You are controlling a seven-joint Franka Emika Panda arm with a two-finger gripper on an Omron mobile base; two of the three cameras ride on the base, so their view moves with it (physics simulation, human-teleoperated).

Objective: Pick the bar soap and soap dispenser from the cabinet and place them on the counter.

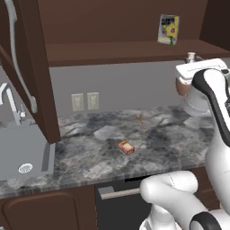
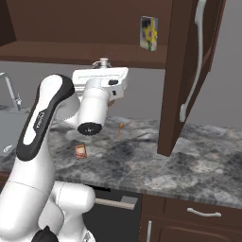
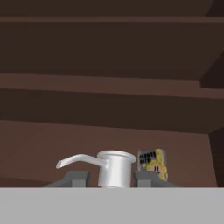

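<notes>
Gripper [image 3: 107, 179]: two dark fingers closed on the neck of the brown pear-shaped soap dispenser [image 1: 182, 86] with its white-silver pump top, held just below the cabinet shelf.
Bar soap [image 1: 126, 147]: small orange-pink block lying on the grey-black marbled stone counter [image 1: 94, 152].
Cabinet [image 1: 112, 49]: dark brown wooden wall unit, doors open.
Shelf item: flat yellow-and-blue box [image 1: 168, 29], upright.
</notes>
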